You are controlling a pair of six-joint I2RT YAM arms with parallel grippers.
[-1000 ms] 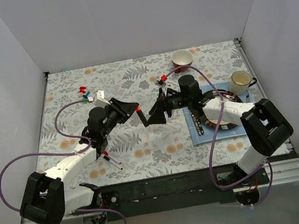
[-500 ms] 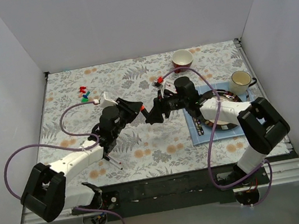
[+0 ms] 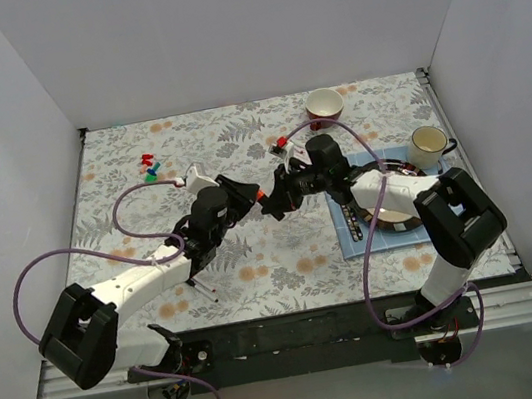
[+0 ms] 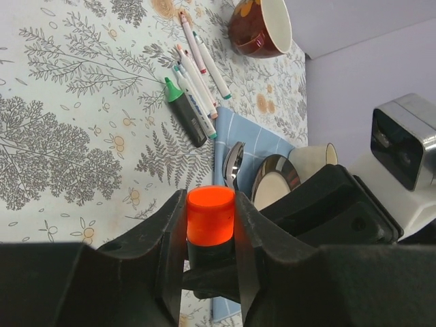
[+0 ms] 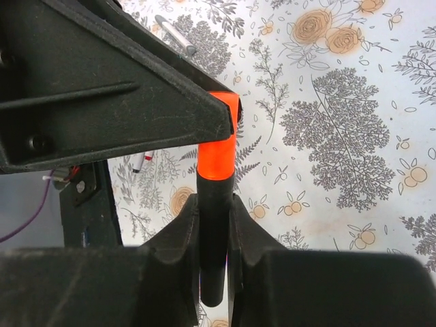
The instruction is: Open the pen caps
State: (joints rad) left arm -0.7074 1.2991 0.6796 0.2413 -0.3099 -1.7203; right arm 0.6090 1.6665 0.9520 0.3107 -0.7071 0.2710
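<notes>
Orange cap (image 3: 259,194) sits pinched in my left gripper (image 3: 252,194), tip to tip with my right gripper (image 3: 269,199). On the left wrist, its fingers (image 4: 170,231) clamp that cap, and beyond them lie four slim pens (image 4: 197,68) and one green-capped marker (image 4: 185,112). On the right wrist, the right fingers (image 5: 185,231) squeeze the black marker body (image 5: 216,225) just below the cap.

left gripper (image 3: 253,193): has swung right, toward the middle
right gripper (image 3: 272,201): has stayed about in place and closed its fingers
gap between them: closed, tips now together
orange cap (image 4: 210,216): carried right with the left gripper
black pen (image 5: 216,225): its body now sits pinched between the right gripper's fingers, just below the cap
</notes>
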